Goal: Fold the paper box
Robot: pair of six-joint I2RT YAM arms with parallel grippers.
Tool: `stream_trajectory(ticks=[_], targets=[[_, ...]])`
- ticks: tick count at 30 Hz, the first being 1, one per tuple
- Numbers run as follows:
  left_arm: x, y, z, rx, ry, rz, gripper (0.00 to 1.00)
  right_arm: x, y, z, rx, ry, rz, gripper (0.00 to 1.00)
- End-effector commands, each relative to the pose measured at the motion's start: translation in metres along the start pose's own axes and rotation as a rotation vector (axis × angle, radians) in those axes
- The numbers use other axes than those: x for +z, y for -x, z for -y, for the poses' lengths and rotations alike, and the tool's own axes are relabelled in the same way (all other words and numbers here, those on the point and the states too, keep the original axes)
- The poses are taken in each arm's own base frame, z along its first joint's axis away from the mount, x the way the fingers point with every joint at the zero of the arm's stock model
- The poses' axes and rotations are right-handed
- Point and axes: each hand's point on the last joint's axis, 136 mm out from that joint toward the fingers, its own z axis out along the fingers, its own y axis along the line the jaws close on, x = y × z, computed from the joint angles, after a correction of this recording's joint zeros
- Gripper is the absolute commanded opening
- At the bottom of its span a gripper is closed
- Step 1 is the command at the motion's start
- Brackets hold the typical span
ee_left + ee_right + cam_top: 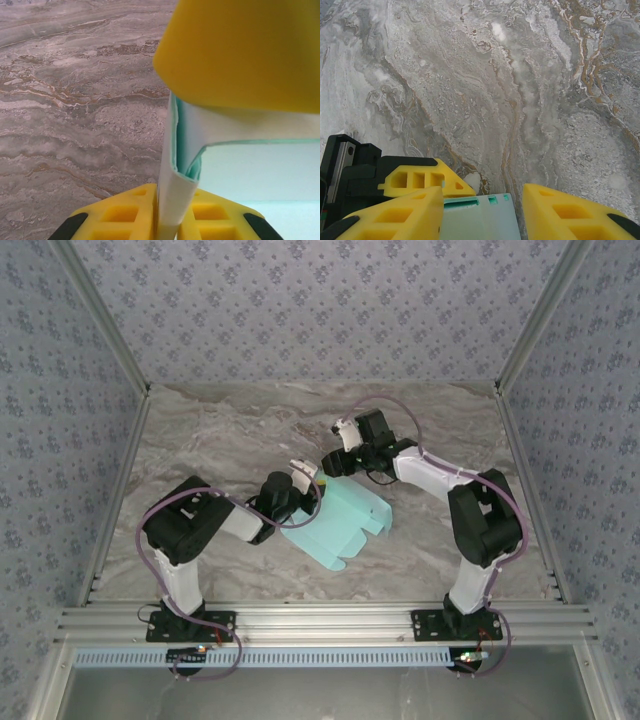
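Note:
The paper box (340,525) is pale turquoise card, partly folded, lying mid-table between the two arms. My left gripper (310,480) is at its upper left corner. In the left wrist view the left gripper (172,194) is shut on an upright folded flap of the paper box (176,192). A yellow finger (240,50) of the other gripper sits over the card's top. My right gripper (335,462) reaches in from the right. It stands open (482,190), straddling the end of the paper box (480,220), with a thin gap at its right finger.
The marble table (230,430) is bare to the left and behind the box. Patterned walls and metal rails (310,620) enclose it. The left gripper's yellow finger (425,180) and black body sit close beside my right gripper's left finger.

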Motion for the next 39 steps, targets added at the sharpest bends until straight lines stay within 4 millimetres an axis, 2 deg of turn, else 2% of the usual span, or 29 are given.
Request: stream_trajectory(ticks=[1,11,14,16,22,28,32,36,39], targets=[[-0.001,0.003,0.001,0.015,-0.003,0.019,0.17,0.01,-0.033,0.008,0.053,-0.007,-0.087,0.46],[-0.002,-0.003,0.0,0.02,0.0,0.013,0.18,0.023,-0.07,0.02,0.078,-0.05,-0.166,0.45],[-0.002,-0.002,-0.001,0.021,0.004,0.013,0.17,0.019,-0.066,0.02,0.077,-0.052,-0.159,0.45],[-0.002,-0.001,-0.001,0.022,0.009,0.014,0.15,0.011,-0.051,0.019,0.069,-0.053,-0.129,0.45],[-0.001,0.004,-0.006,-0.002,0.041,-0.003,0.09,-0.027,0.01,0.005,0.034,-0.031,0.001,0.48],[-0.006,0.008,-0.016,-0.064,0.108,-0.026,0.02,-0.076,0.045,-0.002,0.021,-0.048,0.118,0.5],[-0.015,0.014,-0.025,-0.108,0.172,-0.048,0.0,-0.118,0.047,-0.004,-0.013,-0.131,0.152,0.52],[-0.028,0.024,-0.032,-0.161,0.238,-0.068,0.0,-0.152,0.032,-0.008,-0.006,-0.225,0.146,0.59],[-0.038,0.033,-0.037,-0.183,0.283,-0.069,0.0,-0.169,0.017,-0.012,0.044,-0.298,0.132,0.62]])
